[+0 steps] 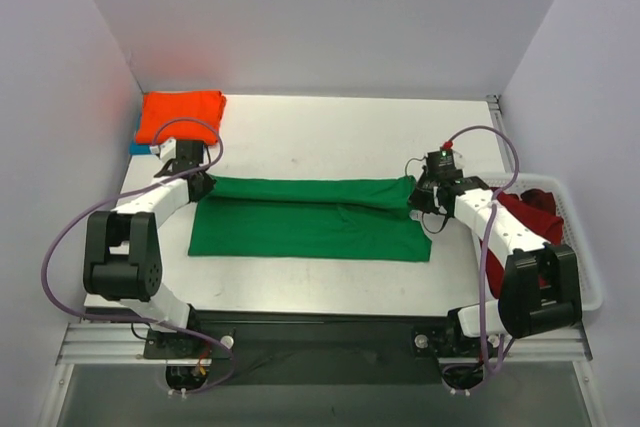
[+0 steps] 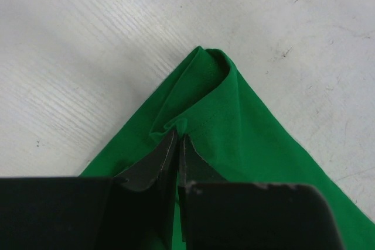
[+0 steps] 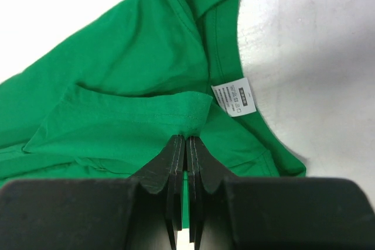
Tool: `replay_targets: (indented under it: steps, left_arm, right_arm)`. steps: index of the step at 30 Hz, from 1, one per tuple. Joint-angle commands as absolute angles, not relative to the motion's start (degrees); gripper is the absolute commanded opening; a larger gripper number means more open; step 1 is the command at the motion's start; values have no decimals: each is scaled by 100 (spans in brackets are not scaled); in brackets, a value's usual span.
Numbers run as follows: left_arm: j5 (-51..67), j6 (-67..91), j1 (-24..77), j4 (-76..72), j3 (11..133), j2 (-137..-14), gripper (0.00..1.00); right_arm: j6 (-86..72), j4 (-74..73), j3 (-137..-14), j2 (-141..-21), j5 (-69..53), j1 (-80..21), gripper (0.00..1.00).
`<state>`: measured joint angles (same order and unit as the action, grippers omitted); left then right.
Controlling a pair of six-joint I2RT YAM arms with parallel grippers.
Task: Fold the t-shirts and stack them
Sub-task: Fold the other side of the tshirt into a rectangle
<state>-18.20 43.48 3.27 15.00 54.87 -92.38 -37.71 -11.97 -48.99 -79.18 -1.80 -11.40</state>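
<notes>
Cloth is lying flat: from above, the green tee [image 1: 310, 222] is stretching across the middle of the worktop [image 1: 320, 137], the left hand [image 1: 205, 185] at its left end and the right hand [image 1: 418, 195] at its right end. An orange tee [image 1: 180, 115] is sitting folded in the far left corner.

From the left wrist, the left hand [image 2: 177, 136] is pinching a green corner tight.

From the right wrist, the right hand [image 3: 185, 139] is squeezing a hem near the white label [image 3: 234, 98]. The tee is looking soft, light and floppy, so corners and hems are probably the best places to hold.
</notes>
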Motion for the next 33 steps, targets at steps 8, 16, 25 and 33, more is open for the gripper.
replay_targets:
  steps: [8, 16, 25, 33]
  left_arm:
    - [-1907, 4509, 308, 783, 4940, -8693, 9]
    - [-2248, 4737, 299, 509, 4228, -7814, 36]
    - [-2347, 4703, 623, 563, 4482, -7655, 38]
    - [-1987, 4588, 1362, 458, 5053, -8665, 39]
  right_arm:
    - [-3797, -1126, -4650, -7875, -210, -1187, 6]
    - [-3762, -949, -4193, -7401, -571, -1213, 47]
    - [-3332, -1037, -5305, -8065, -474, -1704, 47]
    - [-2751, -1152, -6811, -9834, -772, -1881, 47]
